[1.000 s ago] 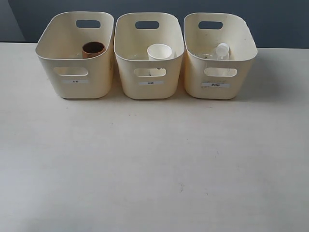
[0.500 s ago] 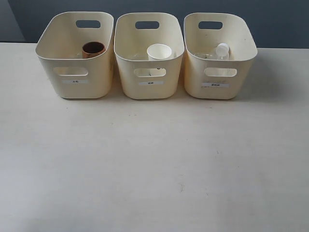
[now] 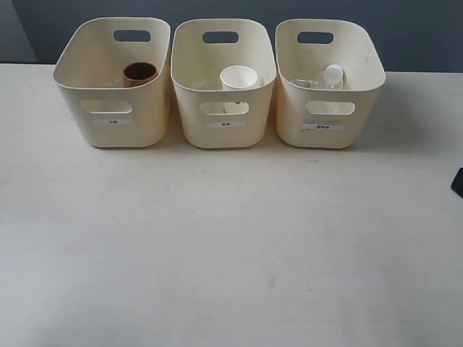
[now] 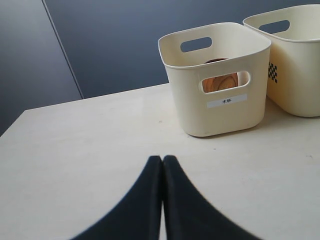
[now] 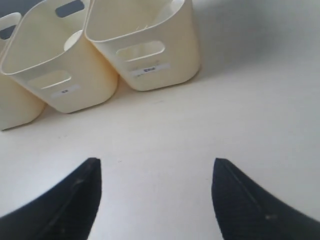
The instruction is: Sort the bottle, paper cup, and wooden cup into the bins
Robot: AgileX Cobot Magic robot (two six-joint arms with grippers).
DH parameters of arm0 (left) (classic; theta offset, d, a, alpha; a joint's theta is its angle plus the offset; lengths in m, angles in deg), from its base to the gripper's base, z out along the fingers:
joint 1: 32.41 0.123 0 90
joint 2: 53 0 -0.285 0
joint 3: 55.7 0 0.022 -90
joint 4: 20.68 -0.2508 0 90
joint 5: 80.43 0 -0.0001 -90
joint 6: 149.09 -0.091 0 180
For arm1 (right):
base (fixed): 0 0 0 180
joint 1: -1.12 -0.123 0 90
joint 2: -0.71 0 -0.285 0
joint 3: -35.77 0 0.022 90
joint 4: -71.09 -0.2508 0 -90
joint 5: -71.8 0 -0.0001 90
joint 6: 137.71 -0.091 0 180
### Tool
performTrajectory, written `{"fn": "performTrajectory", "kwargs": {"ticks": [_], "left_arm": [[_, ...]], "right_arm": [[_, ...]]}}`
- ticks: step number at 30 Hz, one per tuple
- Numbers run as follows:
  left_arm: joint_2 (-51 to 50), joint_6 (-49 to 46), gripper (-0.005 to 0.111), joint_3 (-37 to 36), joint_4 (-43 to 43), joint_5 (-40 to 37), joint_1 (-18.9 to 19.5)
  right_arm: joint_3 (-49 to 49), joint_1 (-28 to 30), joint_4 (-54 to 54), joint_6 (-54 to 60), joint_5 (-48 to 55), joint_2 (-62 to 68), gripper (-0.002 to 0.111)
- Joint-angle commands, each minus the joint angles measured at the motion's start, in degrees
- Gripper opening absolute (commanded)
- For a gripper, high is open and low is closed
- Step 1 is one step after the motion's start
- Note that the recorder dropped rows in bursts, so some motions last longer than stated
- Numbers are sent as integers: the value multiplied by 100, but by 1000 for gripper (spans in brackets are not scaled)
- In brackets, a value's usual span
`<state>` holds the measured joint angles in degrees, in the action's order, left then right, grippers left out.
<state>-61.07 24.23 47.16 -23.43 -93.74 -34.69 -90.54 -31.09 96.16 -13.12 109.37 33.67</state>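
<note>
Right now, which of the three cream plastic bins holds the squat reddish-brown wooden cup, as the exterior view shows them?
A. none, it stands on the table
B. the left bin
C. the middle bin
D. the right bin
B: the squat reddish-brown wooden cup sits inside the left cream plastic bin, while the white paper cup is in the middle bin and the clear plastic bottle in the right bin.

1. The place reads as a lab or robot test bench rather than a home.
2. A plain pale desk (image 3: 231, 246) fills the view, bare apart from the test items.
3. Behind it stands a flat dark blue-grey wall (image 4: 115, 45), undecorated.
4. Three identical cream bins (image 3: 224, 87) sit in a neat row, each with a small printed label (image 4: 227, 100).
</note>
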Motion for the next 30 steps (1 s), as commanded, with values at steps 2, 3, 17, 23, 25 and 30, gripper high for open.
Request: {"fn": "performTrajectory", "kwargs": {"ticks": [2, 3, 17, 23, 25, 30], "left_arm": [[28, 11, 0, -7, 16, 5, -18], [28, 11, 0, -7, 16, 5, -18], [28, 11, 0, -7, 16, 5, -18], [28, 11, 0, -7, 16, 5, -18], [28, 11, 0, -7, 16, 5, -18], [28, 11, 0, -7, 16, 5, -18]], "right_arm": [[1056, 12, -15, -31, -1479, -260, 61], [1335, 12, 243, -31, -1932, -267, 61], [2034, 23, 2116, 209, -3952, -267, 61], [2059, 23, 1956, 290, -3536, -267, 61], [2195, 23, 1445, 268, -3340, -267, 61], [2353, 23, -156, 237, -2989, -267, 61]]}}
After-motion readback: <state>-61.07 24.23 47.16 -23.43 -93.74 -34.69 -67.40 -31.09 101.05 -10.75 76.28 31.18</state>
